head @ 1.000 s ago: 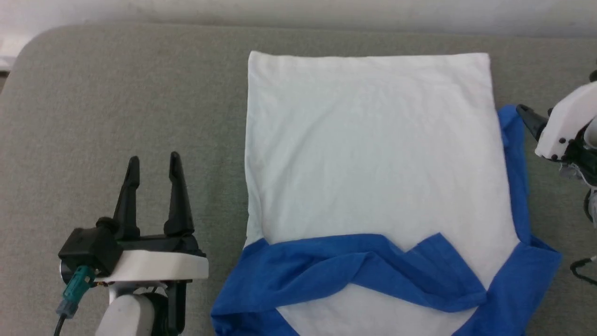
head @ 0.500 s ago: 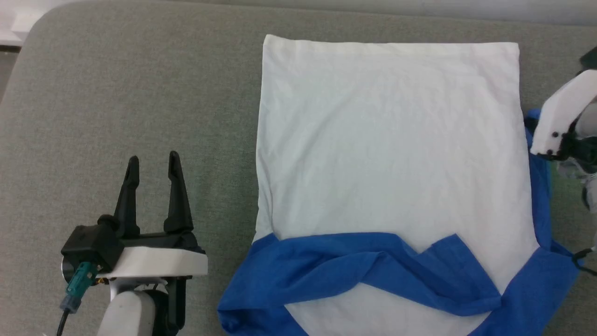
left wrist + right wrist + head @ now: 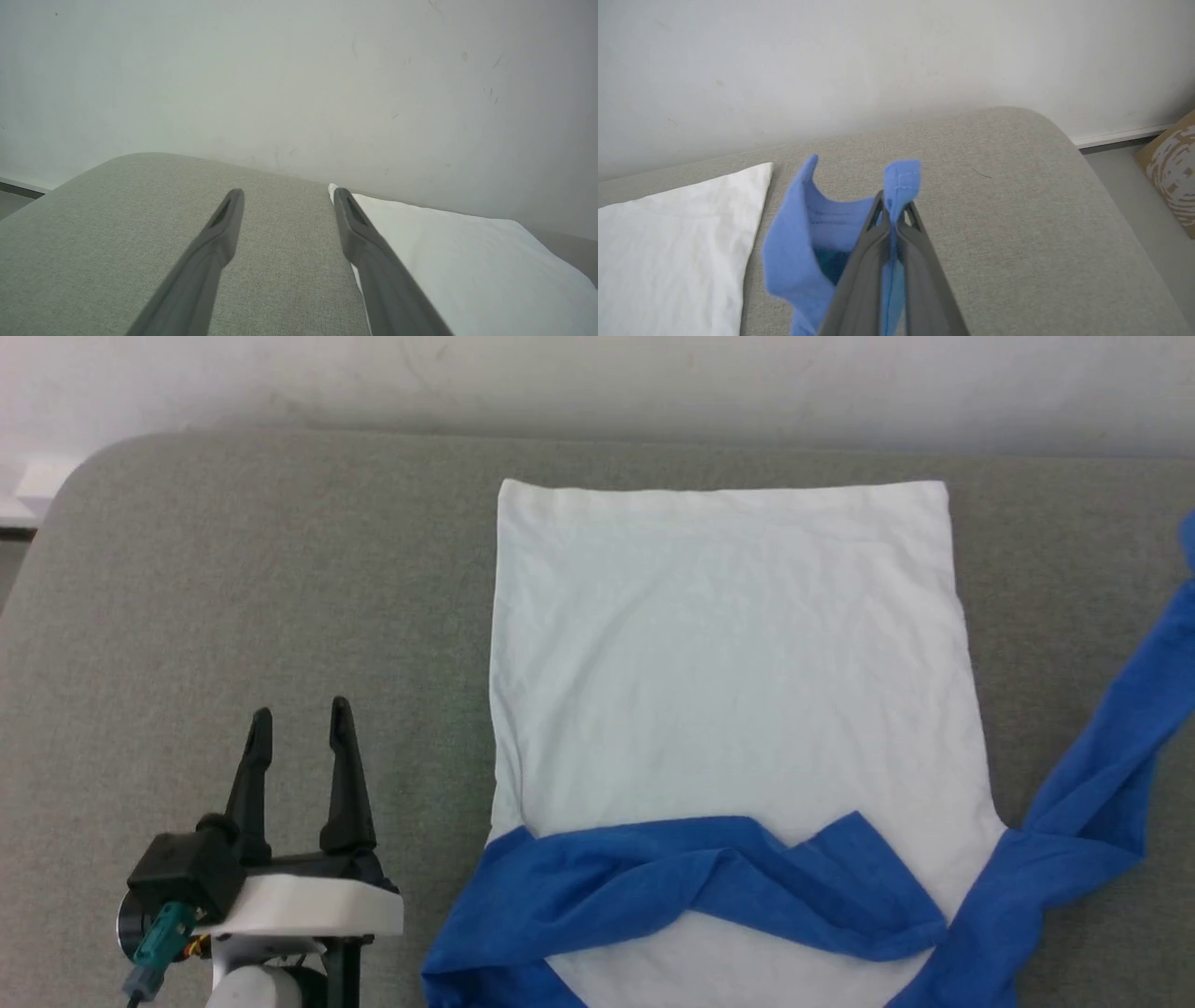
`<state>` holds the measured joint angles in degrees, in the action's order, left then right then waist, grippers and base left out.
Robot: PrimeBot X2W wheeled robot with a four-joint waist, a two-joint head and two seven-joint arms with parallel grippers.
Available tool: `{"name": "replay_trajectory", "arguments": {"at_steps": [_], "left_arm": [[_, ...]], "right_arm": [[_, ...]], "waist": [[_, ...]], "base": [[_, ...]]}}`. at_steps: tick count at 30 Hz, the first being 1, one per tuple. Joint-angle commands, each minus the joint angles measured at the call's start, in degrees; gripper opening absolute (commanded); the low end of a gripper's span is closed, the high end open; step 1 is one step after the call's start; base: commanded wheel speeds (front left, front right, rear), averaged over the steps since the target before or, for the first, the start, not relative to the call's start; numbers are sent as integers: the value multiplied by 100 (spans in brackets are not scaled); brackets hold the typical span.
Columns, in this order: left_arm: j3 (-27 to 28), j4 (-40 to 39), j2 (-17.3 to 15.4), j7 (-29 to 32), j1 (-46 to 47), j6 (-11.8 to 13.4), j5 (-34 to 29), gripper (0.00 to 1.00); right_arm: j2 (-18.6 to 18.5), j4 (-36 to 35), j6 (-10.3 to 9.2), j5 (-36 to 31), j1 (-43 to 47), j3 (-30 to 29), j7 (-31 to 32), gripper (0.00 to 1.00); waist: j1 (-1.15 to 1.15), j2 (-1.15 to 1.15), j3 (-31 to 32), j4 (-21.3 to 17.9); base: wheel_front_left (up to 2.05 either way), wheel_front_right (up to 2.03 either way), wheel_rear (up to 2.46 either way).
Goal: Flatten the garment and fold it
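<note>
Jaws clamped on the cuff of a blue sleeve (image 3: 794, 242), the right gripper (image 3: 893, 212) holds it out from the garment (image 3: 728, 653), whose white body lies flat on a grey cushion (image 3: 233, 569); the left gripper (image 3: 301, 723) hovers beside the white body, jaws wide and empty.

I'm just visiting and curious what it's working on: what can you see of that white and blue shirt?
The garment is a thin, soft-looking long-sleeved shirt, white in the body, bright blue at sleeves and shoulders. Its lightly creased body lies flat on the grey cushion, hem toward the wall, no print showing. One sleeve lies crumpled across the body near the shoulders. The other sleeve stretches out to the robot's right, its cuff pinched in the shut right gripper.
</note>
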<state>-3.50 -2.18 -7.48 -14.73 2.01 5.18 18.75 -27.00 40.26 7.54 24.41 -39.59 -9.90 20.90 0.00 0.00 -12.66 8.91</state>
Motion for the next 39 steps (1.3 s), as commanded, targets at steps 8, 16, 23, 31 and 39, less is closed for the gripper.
{"name": "replay_trajectory", "arguments": {"at_steps": [8, 16, 23, 31, 39], "left_arm": [[-2, -32, -87, 100, -240, 62, -33, 100], [6, -119, -175, 232, -451, 133, -42, 100], [15, -185, -241, 367, -662, 187, -23, 100], [-46, -286, -280, 499, -737, 211, -14, 100], [-184, -230, -268, 534, -569, 133, 9, 100]], "right_arm": [[-86, -1030, -5, -193, 807, -1122, -35, 0], [426, -2468, -5, -739, 1473, -1830, 602, 0], [1419, -4468, -5, -915, 2191, -1219, 1255, 0], [2339, -5366, -5, -538, 2863, 432, 1415, 0], [2409, -4277, -5, 713, 3046, 2498, 668, 0]], "waist": [[0, 0, 579, -272], [0, 0, 842, -275], [0, 0, 1127, -271], [0, 0, 1219, -298], [0, 0, 1072, -139]], "base": [[0, 0, 0], [0, 0, 0], [0, 0, 0], [0, 0, 0], [0, 0, 0]]}}
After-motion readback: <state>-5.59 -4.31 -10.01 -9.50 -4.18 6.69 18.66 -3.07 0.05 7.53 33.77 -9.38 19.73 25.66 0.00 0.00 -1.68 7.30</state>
